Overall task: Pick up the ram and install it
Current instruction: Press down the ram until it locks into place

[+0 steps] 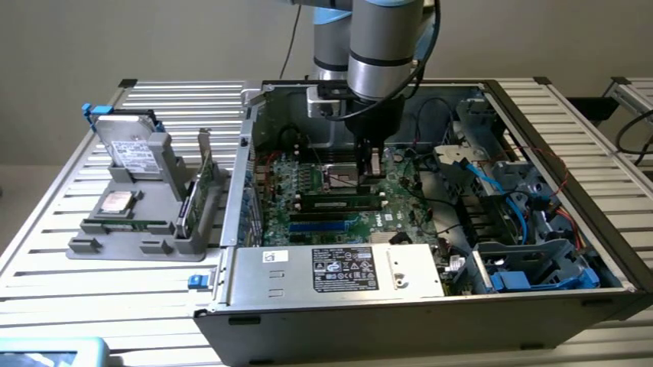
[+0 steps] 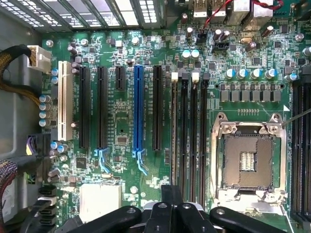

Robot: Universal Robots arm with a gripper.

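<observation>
The claw (image 1: 372, 170) (image 2: 171, 194) is shut tight, and nothing shows between its fingers. It hangs inside the computer case (image 1: 337, 317). The ram (image 1: 342, 203) (image 2: 174, 136) sits in a slot on the green board (image 2: 121, 116), near the claw.

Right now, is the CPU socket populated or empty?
Empty. In the wrist view the CPU socket shows a bare contact field, with no processor or cooler on it.

Exterior view overlooks the whole computer case (image 1: 408, 325); wrist view (close, straight down) shares its motherboard (image 2: 124, 104).
</observation>
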